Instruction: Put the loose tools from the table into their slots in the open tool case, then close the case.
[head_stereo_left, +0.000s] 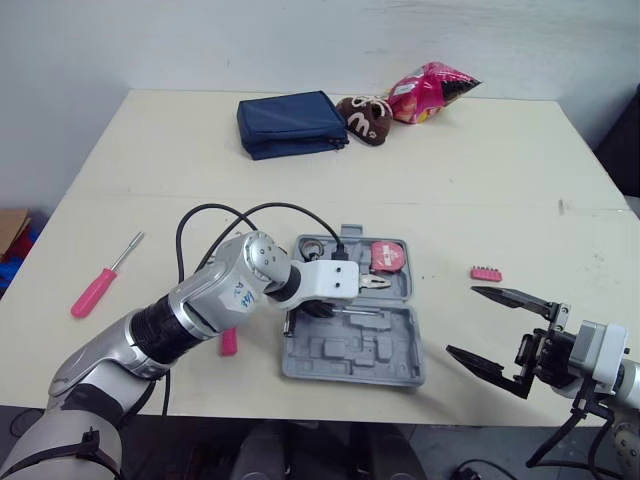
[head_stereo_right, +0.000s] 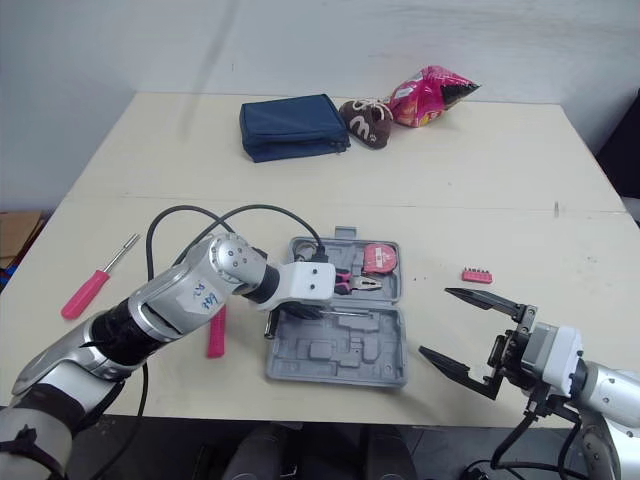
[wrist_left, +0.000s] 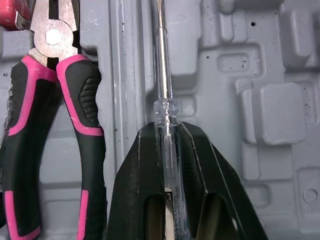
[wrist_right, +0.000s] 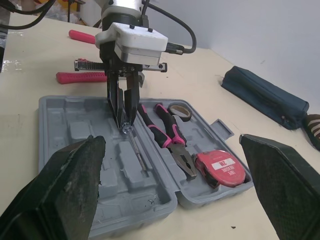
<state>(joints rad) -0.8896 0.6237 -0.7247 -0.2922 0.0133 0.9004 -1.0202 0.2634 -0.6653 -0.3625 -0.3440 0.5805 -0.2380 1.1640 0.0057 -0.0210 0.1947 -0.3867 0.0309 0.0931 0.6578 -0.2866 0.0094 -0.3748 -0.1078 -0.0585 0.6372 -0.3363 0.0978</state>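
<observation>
Partway, by my reckoning. Pliers (wrist_left: 47, 40) and red tape measure (head_stereo_left: 387, 255) sit in the grey moulded-plastic tool case (head_stereo_left: 350, 350), which lies open and flat. My left gripper (wrist_left: 167, 130) is clamped on the clear-handled screwdriver (wrist_left: 165, 107), whose thin steel shaft points down toward the tray by the hinge, beside the pliers' pink-black grips. Not yet stowed: pink screwdriver (head_stereo_left: 100, 283) well off left, a pink-handled tool (head_stereo_left: 229, 342) just beside the case, pink bit strip (head_stereo_left: 486, 273) on the right. Then closing. My right gripper (head_stereo_left: 462, 322) hangs wide open near the table (head_stereo_left: 500, 180) edge.
</observation>
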